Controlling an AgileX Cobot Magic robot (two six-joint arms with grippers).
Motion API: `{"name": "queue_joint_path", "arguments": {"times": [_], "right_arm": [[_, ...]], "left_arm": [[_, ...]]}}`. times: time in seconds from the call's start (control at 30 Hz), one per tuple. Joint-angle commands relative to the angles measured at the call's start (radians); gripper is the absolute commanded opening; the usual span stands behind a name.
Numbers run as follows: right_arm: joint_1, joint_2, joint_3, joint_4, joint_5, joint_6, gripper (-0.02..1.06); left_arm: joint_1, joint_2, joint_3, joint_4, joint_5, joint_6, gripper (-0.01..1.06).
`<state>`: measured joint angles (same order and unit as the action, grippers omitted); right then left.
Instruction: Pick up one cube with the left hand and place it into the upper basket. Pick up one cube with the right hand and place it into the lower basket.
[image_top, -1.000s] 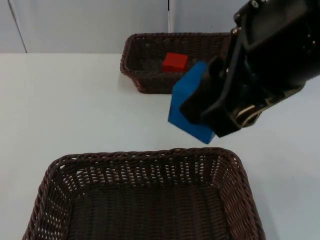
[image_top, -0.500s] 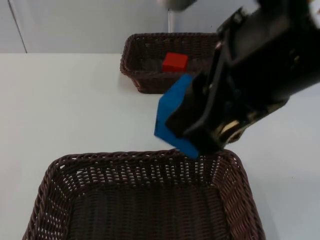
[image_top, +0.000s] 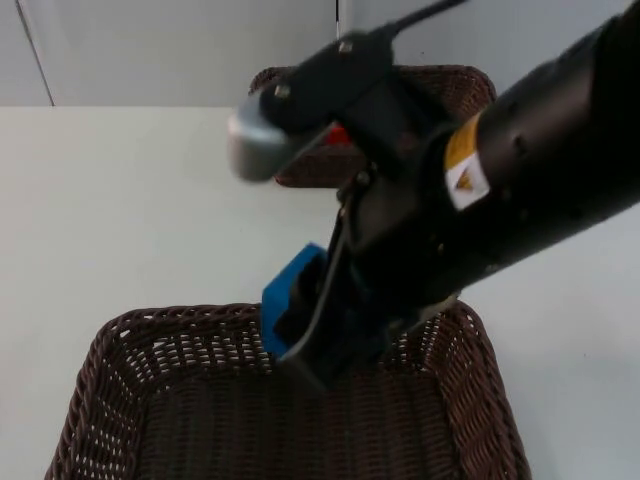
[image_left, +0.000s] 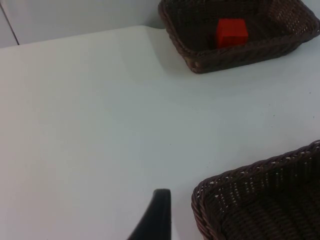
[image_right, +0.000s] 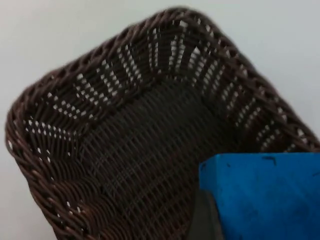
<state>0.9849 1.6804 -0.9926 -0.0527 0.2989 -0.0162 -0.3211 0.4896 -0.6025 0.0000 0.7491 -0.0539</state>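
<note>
- Overhead, the right gripper (image_top: 305, 335) pinches the blue cube (image_top: 290, 300) just over the lower basket (image_top: 110, 350) rim; released now, it might clip that rim.
- Left wrist: the red cube (image_left: 231, 32) lies inside the upper basket (image_left: 190, 55); whether the waiting left gripper (image_left: 155, 220) is spread, I cannot tell.
- Right wrist: the cube hangs over the basket floor near one wall.

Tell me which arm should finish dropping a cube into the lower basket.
Right. The right pincer already holds the blue cube over the lower basket. The red cube already lies in the upper basket.
</note>
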Motion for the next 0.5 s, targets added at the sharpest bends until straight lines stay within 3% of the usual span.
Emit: {"name": "queue_joint_path", "arguments": {"times": [0.0, 0.47], "right_arm": [[0.013, 0.028, -0.004, 0.004, -0.033, -0.003, 0.0], [0.027, 0.202, -0.004, 0.004, -0.133, -0.018, 0.0]], "left_arm": [[-0.003, -0.01, 0.004, 0.005, -0.006, -0.005, 0.85], [-0.003, -0.01, 0.004, 0.005, -0.006, -0.005, 0.85]]}}
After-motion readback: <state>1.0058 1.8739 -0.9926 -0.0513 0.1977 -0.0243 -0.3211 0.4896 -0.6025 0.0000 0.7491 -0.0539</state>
